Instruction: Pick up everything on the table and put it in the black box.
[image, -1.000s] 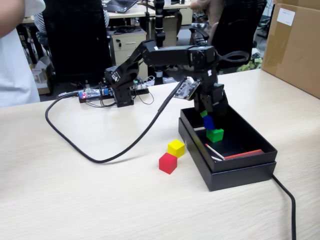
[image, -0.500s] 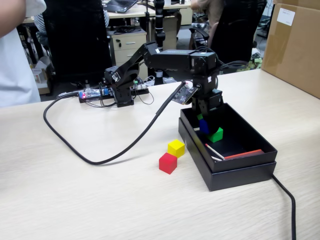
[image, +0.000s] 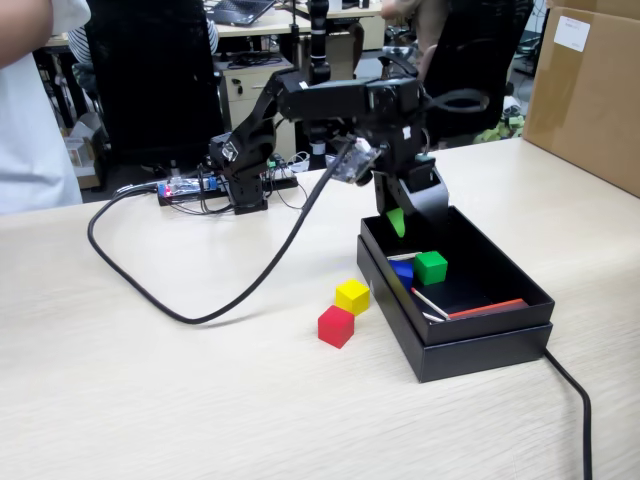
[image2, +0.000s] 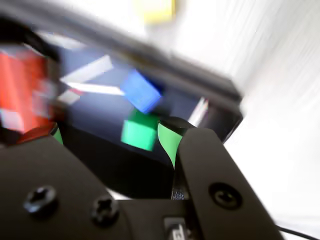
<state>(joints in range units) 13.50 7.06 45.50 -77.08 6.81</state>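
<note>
The pale wood-grain worktop (image: 150, 380) carries a shallow matte black box (image: 500, 310) at right. Above the box's far end hangs the hand (image: 398, 222), its green-lined jaws parted and empty. Inside the box lie the green cube (image: 431, 267) and blue cube (image: 402, 272); just left of it, touching each other, sit the yellow cube (image: 352, 296) and red cube (image: 336, 326).

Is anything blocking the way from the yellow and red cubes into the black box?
Only the box's own near wall. The yellow cube and red cube sit beside it on bare table, so nothing else visibly intervenes.
</note>
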